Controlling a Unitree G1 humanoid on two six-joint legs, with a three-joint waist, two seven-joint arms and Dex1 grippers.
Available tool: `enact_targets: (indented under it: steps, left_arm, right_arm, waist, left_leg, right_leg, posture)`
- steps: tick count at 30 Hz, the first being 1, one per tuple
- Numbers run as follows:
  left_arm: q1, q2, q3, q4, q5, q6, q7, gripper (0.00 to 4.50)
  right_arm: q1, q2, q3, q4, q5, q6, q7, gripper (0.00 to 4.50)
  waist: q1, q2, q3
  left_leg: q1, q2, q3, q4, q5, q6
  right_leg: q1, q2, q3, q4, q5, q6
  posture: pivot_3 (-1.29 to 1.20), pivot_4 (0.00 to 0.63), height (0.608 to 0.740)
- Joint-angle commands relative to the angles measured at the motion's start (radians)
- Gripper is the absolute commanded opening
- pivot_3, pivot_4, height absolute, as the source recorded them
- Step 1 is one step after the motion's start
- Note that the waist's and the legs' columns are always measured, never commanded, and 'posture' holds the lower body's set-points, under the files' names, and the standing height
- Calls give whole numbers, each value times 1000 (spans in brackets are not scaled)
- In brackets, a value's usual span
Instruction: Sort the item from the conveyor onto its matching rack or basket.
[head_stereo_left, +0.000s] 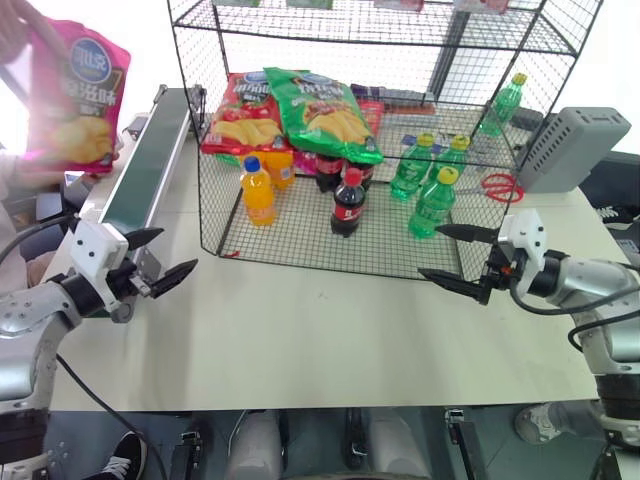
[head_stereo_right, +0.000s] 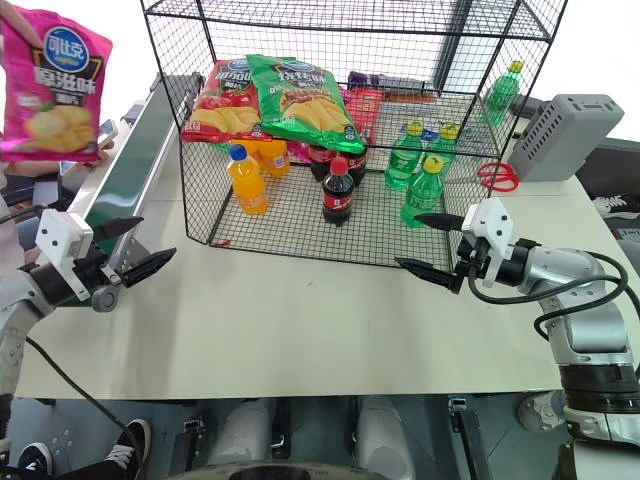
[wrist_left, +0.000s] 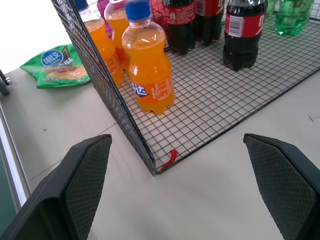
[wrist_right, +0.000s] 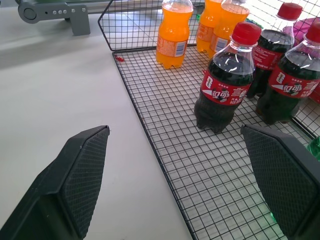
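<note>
Magenta-pink crisp bag (head_stereo_right: 55, 85) w/ blue oval logo is up in the air at far left, above the conveyor (head_stereo_left: 150, 160), held by a person's hand (head_stereo_left: 25, 40); it is not on the belt and is well apart from both grippers. Conveyor: dark-green belt in grey frame, running away along the table's left edge, just beside the black wire rack (head_stereo_left: 380, 130).

Rack stands at centre-back of the white table (head_stereo_left: 330, 340). On its middle tier: red chip bag (head_stereo_left: 240, 115) and green chip bag (head_stereo_left: 320, 112), lying side by side and overlapping. On its bottom grid: orange soda bottles (head_stereo_left: 258, 190) at the left, cola bottles (head_stereo_left: 348, 203) in the middle, green soda bottles (head_stereo_left: 432, 200) at the right, all upright. Grey slotted box (head_stereo_left: 570, 148) sits to the right of the rack, red scissors (head_stereo_left: 500, 185) betw. them. Another green bag (wrist_left: 57, 67) lies flat on the table outside the rack's wall, seen in left wrist view.

Left gripper (head_stereo_left: 160, 260) hangs over the table nr the conveyor's near end, fingers spread wide, nothing betw. them. Right gripper (head_stereo_left: 455, 257) hangs just off the rack's front right corner, fingers likewise wide apart, empty. Both point inward, roughly level.
</note>
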Motion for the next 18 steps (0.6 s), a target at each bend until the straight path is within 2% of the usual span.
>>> enact_targets:
  steps: [1,6,18]
  left_arm:
    - [-12,22,12,-6,-13,-7,-19,4500]
    - [0,34,28,-17,-62,25,-72,4500]
    - [31,24,39,-29,-59,13,-72,4500]
  right_arm:
    - [-6,4,-8,-11,2,-20,-2,4388]
    - [-10,6,-3,-8,0,-24,2,4388]
    - [-52,8,29,39,-15,-53,22,4388]
  waist:
    - [-1,0,0]
    - [0,0,0]
    - [-1,0,0]
  left_leg:
    - [0,0,0,0,0,0]
    - [0,0,0,0,0,0]
    - [0,0,0,0,0,0]
  right_leg:
    - [0,0,0,0,0,0]
    - [0,0,0,0,0,0]
    - [0,0,0,0,0,0]
  posture:
    - [0,150,740]
    - [0,150,740]
    - [0,150,740]
